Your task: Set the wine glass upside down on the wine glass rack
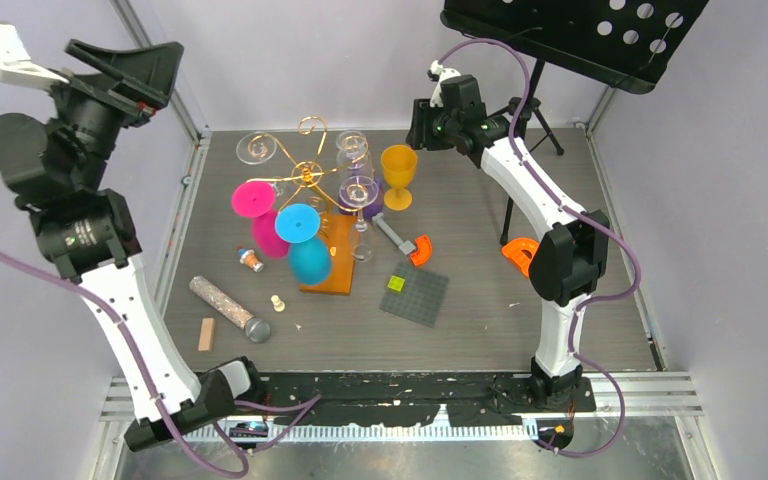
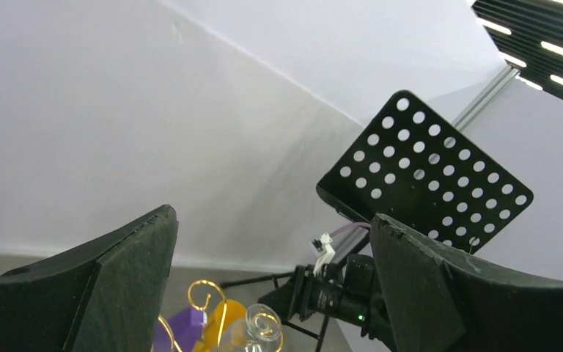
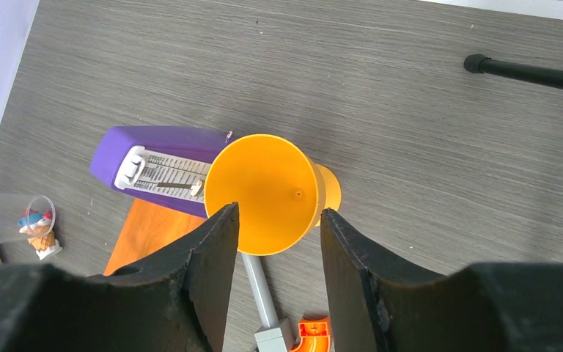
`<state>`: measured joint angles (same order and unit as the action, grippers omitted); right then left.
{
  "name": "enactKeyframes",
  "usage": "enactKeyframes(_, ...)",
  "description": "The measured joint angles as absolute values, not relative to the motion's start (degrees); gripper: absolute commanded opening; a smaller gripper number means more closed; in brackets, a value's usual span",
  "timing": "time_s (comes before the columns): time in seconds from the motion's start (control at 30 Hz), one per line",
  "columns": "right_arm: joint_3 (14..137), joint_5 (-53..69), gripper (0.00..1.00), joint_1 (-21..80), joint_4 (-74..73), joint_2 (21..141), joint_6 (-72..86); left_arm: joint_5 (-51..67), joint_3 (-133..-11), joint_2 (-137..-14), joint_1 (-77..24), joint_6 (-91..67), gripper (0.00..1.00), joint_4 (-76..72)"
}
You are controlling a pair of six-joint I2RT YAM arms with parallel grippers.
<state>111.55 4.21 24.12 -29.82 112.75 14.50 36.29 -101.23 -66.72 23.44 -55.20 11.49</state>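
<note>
**Progress.** We find the task not yet carried out. The yellow-orange plastic wine glass (image 1: 398,172) stands upright on its foot on the grey table (image 1: 520,330). It is near the thin gold wire wine glass rack (image 1: 307,172) on its right side, but apart from it. It has been neither lifted nor turned over.

The right gripper (image 3: 280,213) hangs just behind and to the right of the glass's open mouth, fingers partly spread and pinching nothing. We judge this a hover ahead of a grasp. Grasping, lifting, inverting and hanging on a scroll arm are all left to do.

The left gripper (image 2: 273,220) is raised high at the far left, spread wide and empty, well apart from the work.

The rack already carries an inverted pink glass (image 1: 253,200) and an inverted cyan glass (image 1: 305,245) over the flat orange rectangular base (image 1: 340,265). Clear glasses (image 1: 355,160) sit among the scrolls.

**Not established.**
- Which scroll arm is free: the clear glass and gold wire blend together from above.
- The height of the right fingers over the rim. The right wrist view looks down at a slant, so we cannot tell whether they touch it.
- The glass's stem, which is hidden beneath its bowl in that view.
- The rack in the left wrist view, which shows only its top curls, under the black perforated music stand (image 2: 425,172).
</note>
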Motion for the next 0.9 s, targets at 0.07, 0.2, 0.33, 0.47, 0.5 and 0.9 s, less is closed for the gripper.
enactKeyframes(0.07, 111.55, 4.40, 0.51, 24.12, -29.80, 112.75, 14.50, 34.89, -108.01, -67.37, 23.42, -51.48, 1.00, 15.75)
enactKeyframes(0.2, 111.55, 4.82, 0.51, 24.12, -29.78, 112.75, 14.50, 32.51, -108.09, -62.76, 23.38, -45.41, 0.99, 15.46)
enactKeyframes(0.33, 111.02, 5.02, 0.52, 24.12, -29.56, 112.64, 14.48, 35.57, -105.16, -59.57, 23.68, -46.24, 1.00, 8.75)
enactKeyframes(0.47, 110.52, 5.02, 0.52, 23.88, -29.58, 112.38, 14.39, 39.92, -97.67, -60.05, 28.05, -56.93, 1.00, -10.94)
enactKeyframes(0.5, 110.43, 5.02, 0.52, 23.86, -29.54, 112.27, 14.31, 40.45, -95.46, -60.58, 29.63, -60.36, 1.00, -16.10)
enactKeyframes(0.9, 110.24, 5.52, 0.52, 23.38, -29.10, 112.07, 14.13, 43.79, -88.88, -64.40, 34.92, -75.66, 1.00, -30.87)
